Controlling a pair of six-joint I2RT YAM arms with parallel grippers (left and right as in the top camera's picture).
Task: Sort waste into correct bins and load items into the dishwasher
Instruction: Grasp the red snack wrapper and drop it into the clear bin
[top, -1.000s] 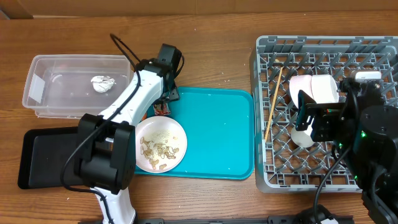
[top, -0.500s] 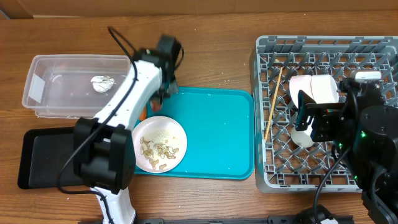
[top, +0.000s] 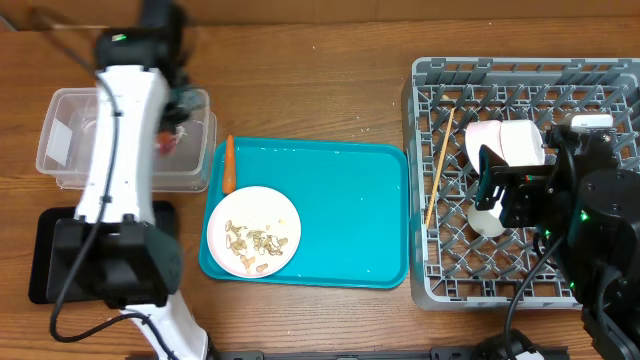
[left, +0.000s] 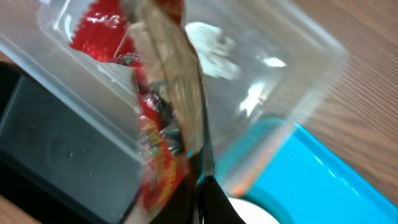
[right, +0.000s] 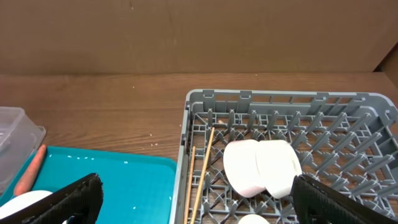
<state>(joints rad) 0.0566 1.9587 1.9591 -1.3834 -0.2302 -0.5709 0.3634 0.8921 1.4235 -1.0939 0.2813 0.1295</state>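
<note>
Now, wrapper (left: 154, 177) in left claw (top: 177, 103), above tub (top: 58, 152)

wrapper (left: 99, 31) red | carrot (top: 229, 165) orange | tray (top: 350, 210) teal | rack (top: 500, 70) grey

carrot (top: 229, 165) on teal tray (top: 350, 220), plate (top: 266, 204) beside — bowls (top: 518, 140) in rack (top: 450, 282)

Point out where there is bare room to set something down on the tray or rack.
Widest bare patch: the teal tray right of the plate of scraps, up to the dish rack. The rack's near-left corner, below the chopsticks, is also free. Crowded: the clear tub under the left arm, and the rack's middle, with bowls and the right arm.
</note>
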